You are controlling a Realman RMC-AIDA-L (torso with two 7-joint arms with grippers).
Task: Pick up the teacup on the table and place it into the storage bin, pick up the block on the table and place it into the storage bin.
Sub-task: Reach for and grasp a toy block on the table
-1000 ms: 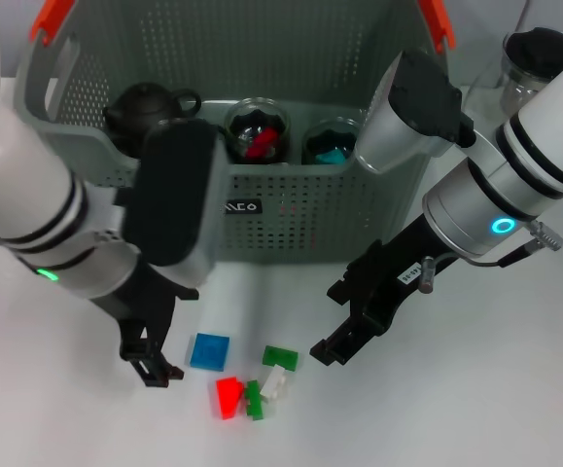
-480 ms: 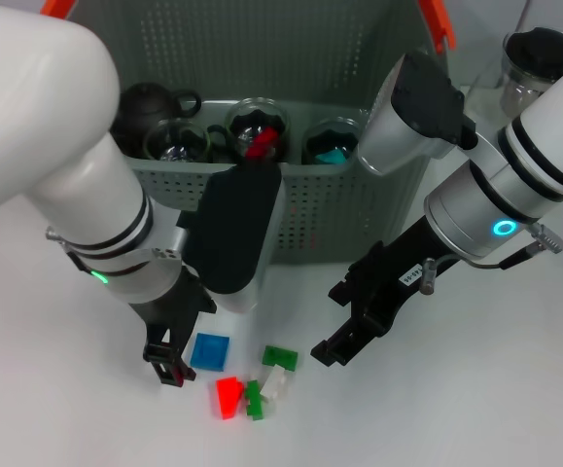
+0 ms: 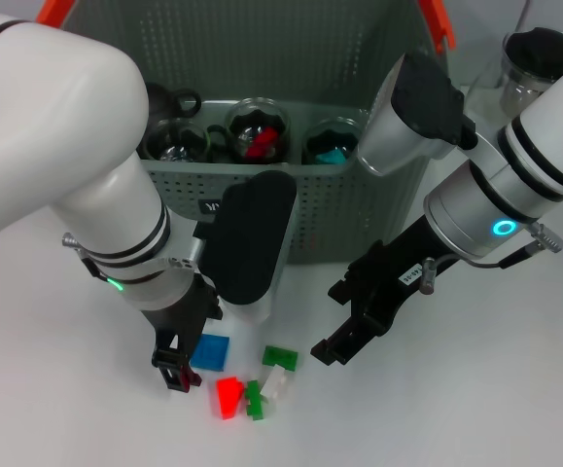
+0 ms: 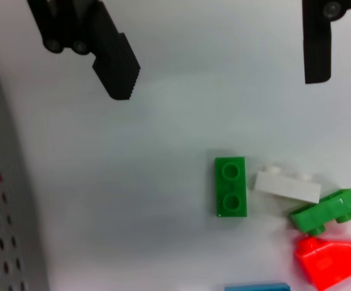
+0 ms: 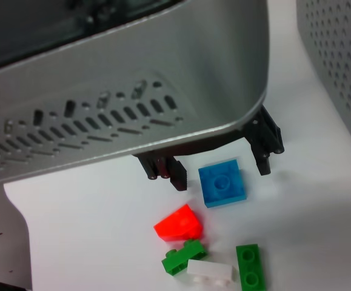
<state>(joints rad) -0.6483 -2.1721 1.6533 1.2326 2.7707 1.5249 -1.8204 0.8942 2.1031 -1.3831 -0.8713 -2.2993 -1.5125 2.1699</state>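
L pincer sits low on the surface, just beside the blue block, on the side away from the block cluster; fingers apart w/ nothing between them, and in the right wrist view they straddle the blue block's near edge w/o touching it. R pincer hangs apart and empty too, on the far side of the cluster from the blue block, near the flat green block. Red block, white block and another green block lie bunched just below the blue one. Storage bin stands behind the blue block; it already holds a dark teapot and glass cups, so prob. block step is in hand. Risks: pincer closing off-centre could skid the flat blue block or flip it out; a finger may nudge the red block since it's so close; both arms near the cluster could crowd each other.
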